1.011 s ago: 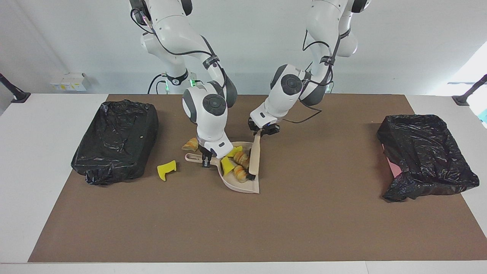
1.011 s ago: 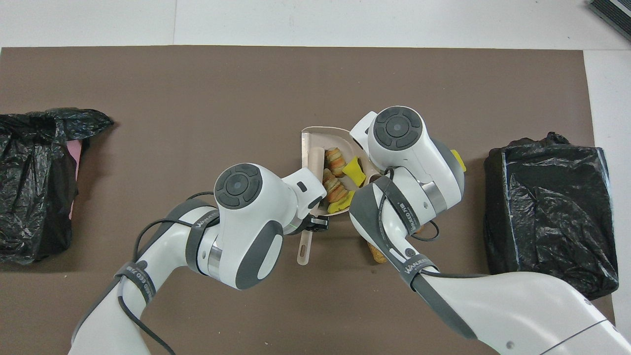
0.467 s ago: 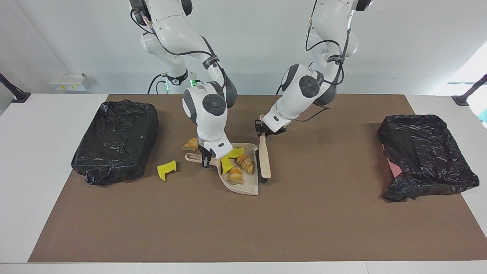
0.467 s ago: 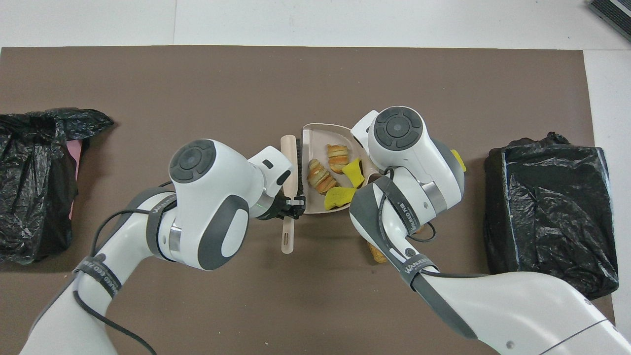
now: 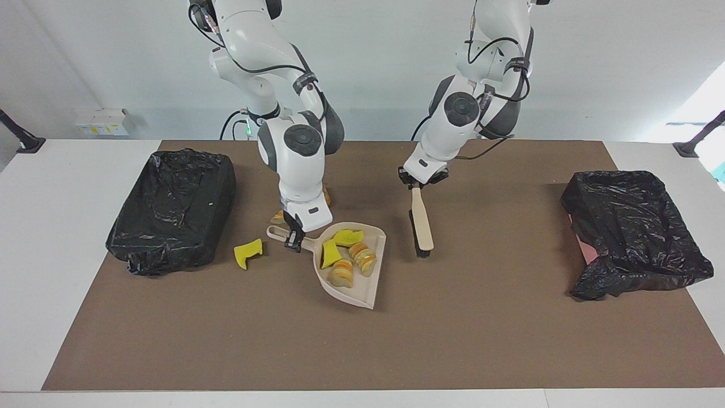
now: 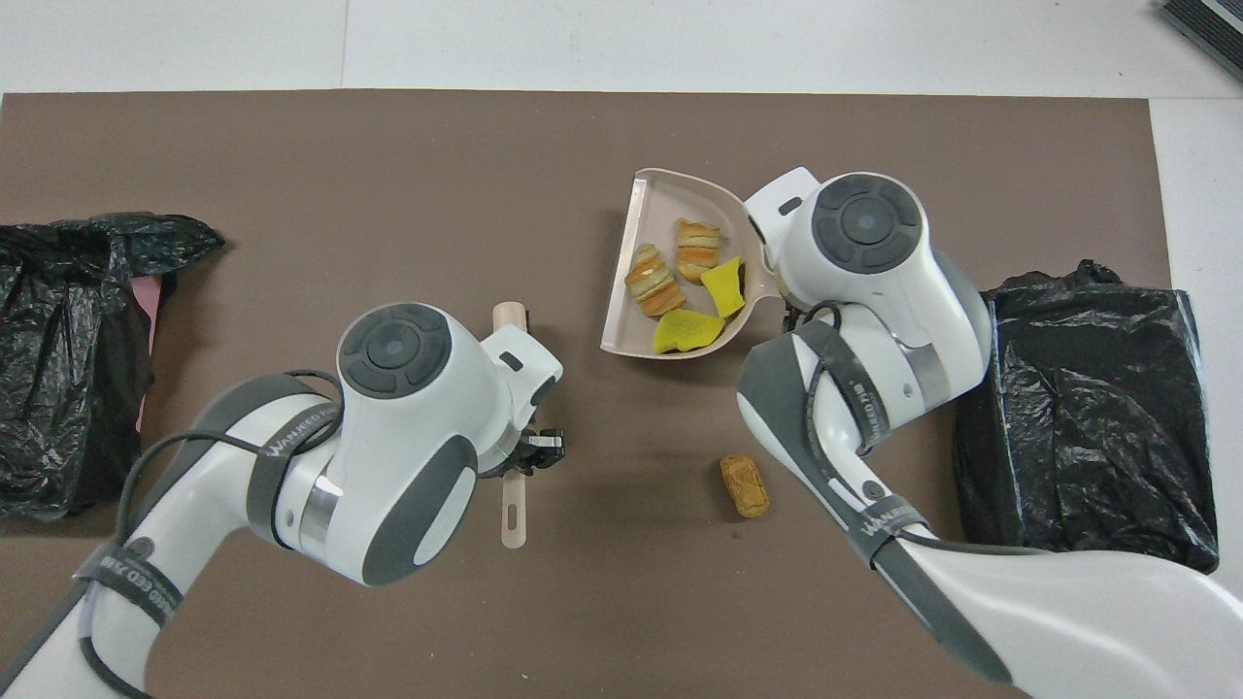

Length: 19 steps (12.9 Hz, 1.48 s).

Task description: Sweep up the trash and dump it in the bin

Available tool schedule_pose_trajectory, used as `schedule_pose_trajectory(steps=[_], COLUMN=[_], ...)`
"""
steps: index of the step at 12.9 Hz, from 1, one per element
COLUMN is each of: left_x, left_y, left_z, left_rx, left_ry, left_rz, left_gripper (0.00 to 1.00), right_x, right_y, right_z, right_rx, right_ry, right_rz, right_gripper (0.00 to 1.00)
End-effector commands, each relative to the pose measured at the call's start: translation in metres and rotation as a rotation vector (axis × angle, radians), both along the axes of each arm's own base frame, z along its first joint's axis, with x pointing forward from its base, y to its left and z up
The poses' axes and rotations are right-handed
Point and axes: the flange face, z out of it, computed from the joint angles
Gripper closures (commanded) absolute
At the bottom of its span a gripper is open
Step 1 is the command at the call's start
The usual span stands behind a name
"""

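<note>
Trash comes first: a tan-orange bread-like lump (image 6: pixel 744 486) lies on the brown mat nearest the robots, with another tan piece (image 5: pixel 277 217) partly hidden by the right arm. A bright yellow foam scrap (image 5: pixel 248 253) sits loose between the dustpan and the black-bagged bin (image 5: pixel 173 208) at the right arm's end of the table. Two yellow scraps and two striped bread lumps (image 6: pixel 674 291) already rest inside the beige plastic dustpan (image 5: pixel 362 289).

The right gripper (image 5: pixel 294 237) is clamped on the dustpan's handle, and the pan looks tilted up off the mat. The left gripper (image 5: pixel 422 180) is closed on the handle of the beige hand brush (image 5: pixel 421 224), which hangs bristles-down over the mat, apart from the dustpan.

My reading is that one sweep is finished and the load is ready to dump. The next move calls for keeping the pan's open edge raised while carrying it over the nearby bin, then tipping. A second black-bagged bin (image 5: pixel 634 232) stands at the left arm's end. Three pieces remain to sweep.
</note>
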Motion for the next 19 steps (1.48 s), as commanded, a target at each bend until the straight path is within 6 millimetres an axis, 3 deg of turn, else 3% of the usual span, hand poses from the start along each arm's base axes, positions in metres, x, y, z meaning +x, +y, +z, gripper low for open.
schedule_pose_trajectory(steps=[1, 3, 7, 8, 10, 11, 12, 13, 15, 19], left_x=[-0.072, -0.106, -0.171, -0.189, -0.216, -0.218, -0.217, -0.212, -0.192, -0.091], left_y=[-0.001, -0.008, -0.021, -0.023, -0.032, -0.035, -0.034, -0.035, -0.034, -0.006], left_z=[-0.009, -0.014, -0.031, -0.040, -0.050, -0.050, -0.052, -0.049, -0.042, -0.006], left_rx=[0.047, 0.066, 0.094, 0.088, 0.075, 0.071, 0.074, 0.076, 0.065, 0.086], left_ry=[-0.042, -0.045, -0.060, -0.079, -0.101, -0.105, -0.102, -0.098, -0.101, -0.059], left_rz=[-0.006, 0.016, 0.037, 0.053, 0.054, 0.056, 0.056, 0.062, 0.089, 0.278], left_gripper=[1.00, 1.00, 1.00, 1.00, 1.00, 0.81, 0.11, 0.00, 0.00, 0.00], right_x=[-0.003, -0.015, -0.054, -0.065, -0.092, -0.107, -0.126, -0.142, -0.165, -0.174], right_y=[-0.066, -0.116, -0.221, -0.250, -0.325, -0.354, -0.377, -0.393, -0.400, -0.380], right_z=[0.049, 0.070, 0.133, 0.142, 0.140, 0.136, 0.130, 0.125, 0.117, 0.119], right_rx=[0.061, 0.039, 0.020, 0.016, 0.011, -0.017, -0.097, -0.184, -0.281, -0.570], right_ry=[0.012, 0.090, 0.132, 0.153, 0.179, 0.174, 0.162, 0.139, 0.172, 0.233], right_rz=[0.028, 0.035, 0.054, 0.060, 0.098, 0.092, 0.079, 0.086, 0.115, 0.173], right_gripper=[1.00, 1.00, 1.00, 1.00, 1.00, 1.00, 1.00, 1.00, 1.00, 1.00])
